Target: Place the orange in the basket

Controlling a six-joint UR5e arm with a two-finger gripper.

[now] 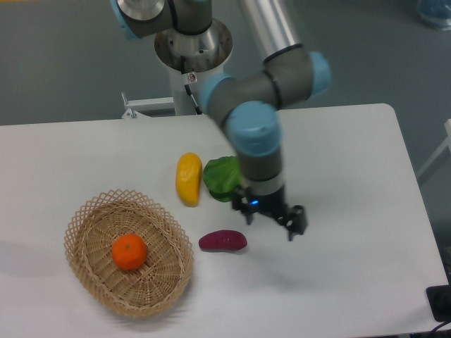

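The orange (130, 252), small, round and bright, lies inside the basket (88, 215), a large oval tan wicker basket at the table's front left. My gripper (271, 226) hangs over the table well to the right of the basket, just right of the purple sweet potato (223, 241). Its fingers (297, 222) stand apart with nothing between them, so it is open and empty.
A yellow mango-like fruit (188, 179) lies behind the basket's right side. A green leafy vegetable (223, 176) lies next to it, partly hidden by my arm. The robot base (192, 49) stands at the table's far edge.
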